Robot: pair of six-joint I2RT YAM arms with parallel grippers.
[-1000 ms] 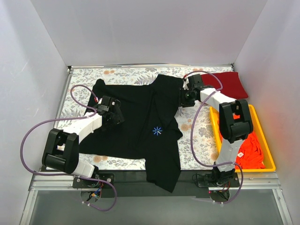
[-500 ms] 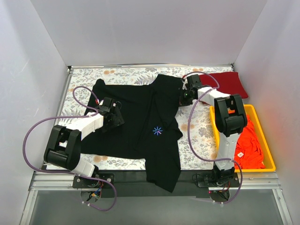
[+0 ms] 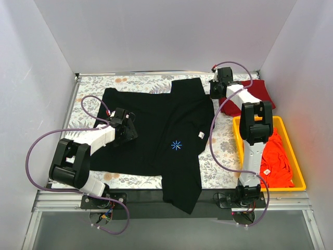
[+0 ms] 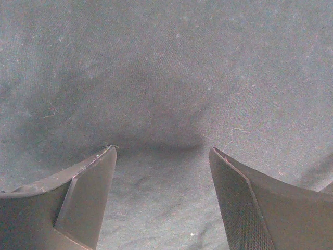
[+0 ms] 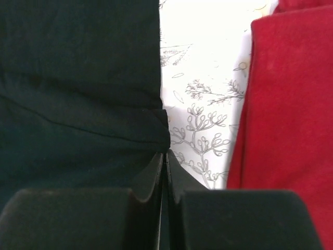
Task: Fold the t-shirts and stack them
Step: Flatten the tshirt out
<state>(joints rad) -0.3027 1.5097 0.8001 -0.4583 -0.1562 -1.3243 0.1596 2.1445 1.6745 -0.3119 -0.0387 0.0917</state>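
Bears a floral-patterned cover (image 3: 136, 83); on it, a black t-shirt (image 3: 156, 130) spread across the middle, a dark red t-shirt (image 3: 258, 91) far right, a yellow bin (image 3: 286, 188) near right.

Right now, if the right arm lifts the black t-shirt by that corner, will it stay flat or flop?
Probably flop: the black t-shirt wrinkles and drapes over the table edge. Likely light, since the right end effector pinches only a thin corner. It may drag across the floral cover.

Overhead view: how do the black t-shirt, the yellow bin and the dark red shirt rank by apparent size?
1. black t-shirt, clearly largest
2. yellow bin
3. dark red shirt, smallest, though partly hidden
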